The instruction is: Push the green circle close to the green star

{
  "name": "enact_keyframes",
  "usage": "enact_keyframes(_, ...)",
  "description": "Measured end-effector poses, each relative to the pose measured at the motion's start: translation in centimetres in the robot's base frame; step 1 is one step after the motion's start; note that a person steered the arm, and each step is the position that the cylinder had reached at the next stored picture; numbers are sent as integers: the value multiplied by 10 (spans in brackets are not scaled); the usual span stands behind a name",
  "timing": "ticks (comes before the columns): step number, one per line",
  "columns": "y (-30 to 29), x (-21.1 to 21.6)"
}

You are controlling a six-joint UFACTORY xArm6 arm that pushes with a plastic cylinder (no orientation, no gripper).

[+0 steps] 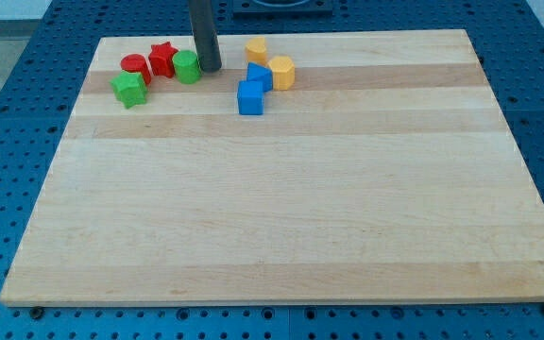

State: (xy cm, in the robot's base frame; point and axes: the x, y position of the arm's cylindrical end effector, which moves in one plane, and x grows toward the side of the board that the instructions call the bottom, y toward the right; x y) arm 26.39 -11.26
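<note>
Pushing at the view's top left: my tip (pixel 210 68) sits against the right side of the green circle (pixel 187 67) on the counter (pixel 281 198).

No pincer on this rig, only the dark rod, so open or closed does not apply and nothing is held. Green circle is just right of the red star (pixel 162 59), looks touching or nearly so. Green star (pixel 129 89) lies near, down and to the left of the green circle, with the red circle (pixel 136 67) just above it, between it and the red star. Small gap shows between green circle and green star. Right of my tip, apart from it: yellow block (pixel 256 49) near the top edge, second yellow block (pixel 281 72), blue block (pixel 259 76) touching that one, another blue block (pixel 250 97) just below.
</note>
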Motion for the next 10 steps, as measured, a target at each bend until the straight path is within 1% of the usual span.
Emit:
enact_keyframes(1,0,-6)
enact_keyframes(2,-18,1)
enact_keyframes(3,-22,10)
enact_keyframes(6,-23,18)
enact_keyframes(7,-31,18)
enact_keyframes(8,-52,18)
enact_keyframes(9,-49,18)
enact_keyframes(10,-24,18)
